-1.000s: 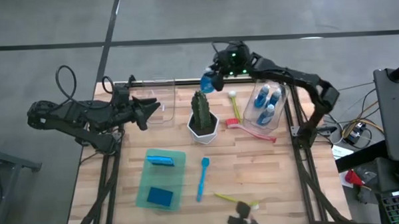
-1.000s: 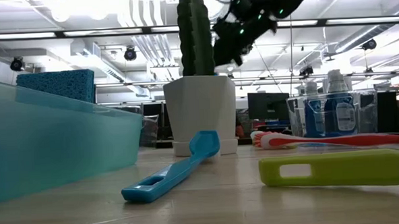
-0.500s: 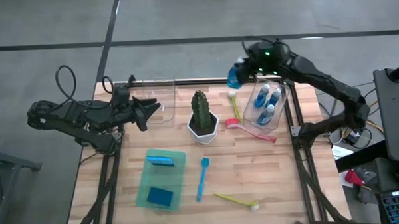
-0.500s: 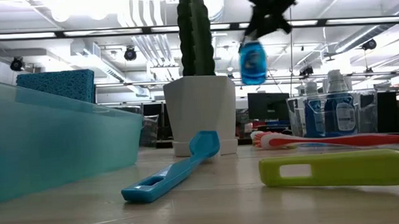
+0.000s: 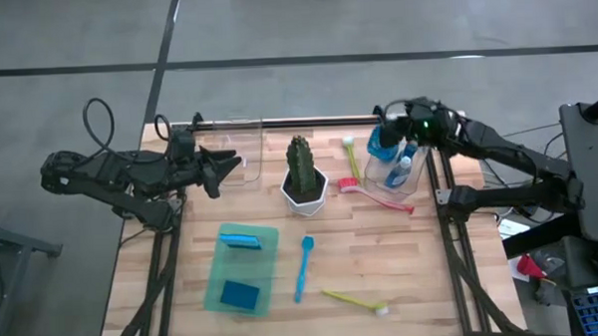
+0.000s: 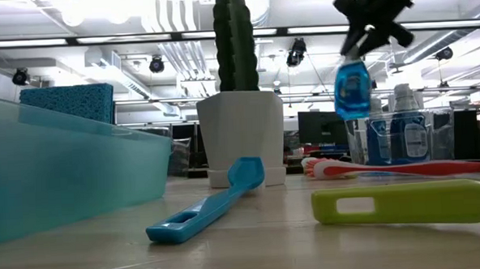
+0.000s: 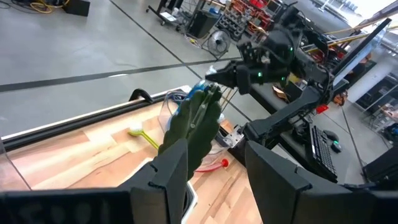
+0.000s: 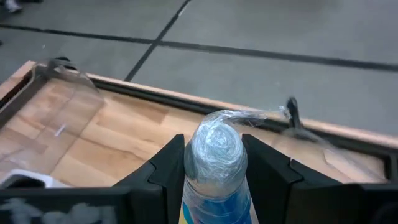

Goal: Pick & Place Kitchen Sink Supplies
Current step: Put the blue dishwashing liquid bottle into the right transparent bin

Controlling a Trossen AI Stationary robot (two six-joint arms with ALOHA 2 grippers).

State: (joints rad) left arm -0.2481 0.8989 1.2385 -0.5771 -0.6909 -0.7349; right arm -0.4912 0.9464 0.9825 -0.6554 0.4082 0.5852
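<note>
My right gripper (image 5: pixel 393 137) is shut on a small blue bottle (image 5: pixel 380 145) with a pale cap. It carries the bottle in the air by the left wall of a clear bin (image 5: pixel 411 174) at the table's far right. Three more blue bottles (image 5: pixel 402 154) stand in that bin. In the low view the held bottle (image 6: pixel 352 89) hangs under the gripper (image 6: pixel 371 27). My left gripper (image 5: pixel 224 169) waits open at the far left. Two blue sponges (image 5: pixel 242 238) (image 5: pixel 241 293) sit in a green tray (image 5: pixel 221 275). A blue brush (image 5: pixel 303 268), a yellow brush (image 5: pixel 354 301) and a pink brush (image 5: pixel 385 196) lie flat on the table. My right gripper pinches the bottle's capped top (image 8: pixel 214 146) between its two fingers (image 8: pixel 166 171), one on each side. The fingers come from above, slanting down. The bottle is lifted clear and hangs below them, its body (image 6: pixel 353 93) slightly tilted.
A green cactus in a white pot (image 5: pixel 302 176) stands at the table's middle far side. A second yellow-handled brush with a white head (image 5: pixel 351 158) lies between the cactus and the bottle bin. Another clear bin (image 5: pixel 240 148) sits in front of my left gripper.
My right gripper has carried the blue bottle from above the cactus toward the table's right edge, and a little nearer. It now sits at the bottle bin's left wall. The bottle stayed in the hold and hung below the fingers throughout.
</note>
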